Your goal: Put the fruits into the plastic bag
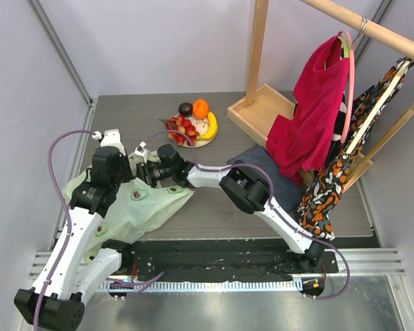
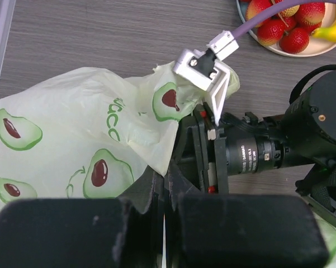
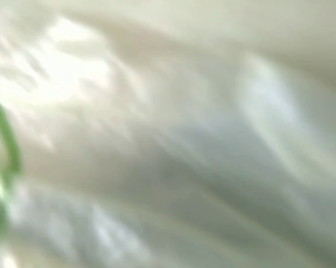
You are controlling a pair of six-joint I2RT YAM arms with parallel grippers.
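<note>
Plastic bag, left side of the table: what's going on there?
Both arms are working on the plastic bag, which lies crumpled on the table. The left gripper appears closed on the bag's edge. The right gripper is pushed into the plastic. Its own camera shows only blurred film, so its fingers can't be judged. The fruits sit piled on the plate, and neither arm holds one.

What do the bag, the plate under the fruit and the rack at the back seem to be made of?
The bag looks like thin plastic: pale green, translucent, crinkled. The plate has a smooth pale rim; it may be ceramic or hard plastic, I cannot tell which. The rack looks like bare light wood with a matte finish.
</note>
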